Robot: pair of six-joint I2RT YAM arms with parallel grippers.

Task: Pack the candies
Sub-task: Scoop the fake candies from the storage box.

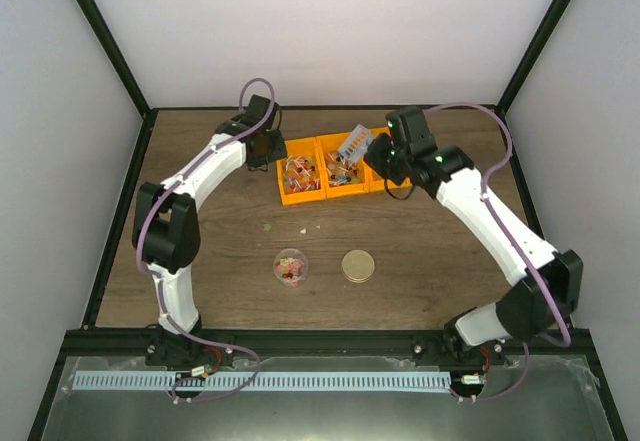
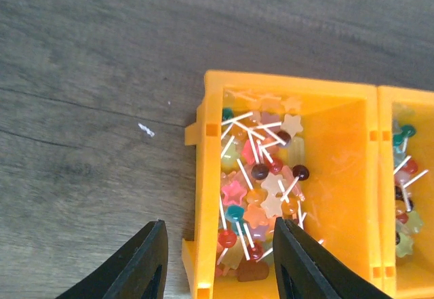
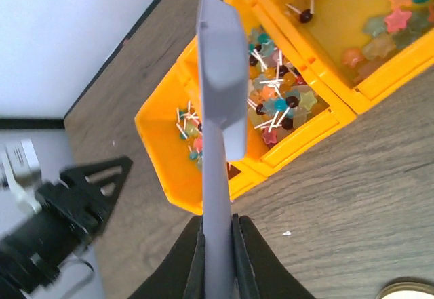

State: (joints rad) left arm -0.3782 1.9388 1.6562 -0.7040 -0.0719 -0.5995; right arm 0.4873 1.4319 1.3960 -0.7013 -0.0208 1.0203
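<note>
The candies (image 2: 261,177) are tiny star and ball sweets on white sticks, heaped in the left orange bin (image 2: 207,143). My left gripper (image 2: 220,222) is open and straddles that bin's left wall, one finger outside and one inside over the candies. In the top view the left gripper (image 1: 266,149) sits at the left bin (image 1: 300,197). My right gripper (image 3: 218,221) is shut on the handle of a grey spatula (image 3: 220,75), whose blade hangs over the candies (image 3: 274,99) in the bins. From above, the spatula (image 1: 357,141) tilts over the middle bin.
Three orange bins stand in a row at the back centre, the right one partly hidden by my right gripper (image 1: 385,161). A small clear jar (image 1: 290,267) holding some sweets and a round gold lid (image 1: 358,266) lie nearer the front. Small crumbs (image 1: 305,229) dot the wood.
</note>
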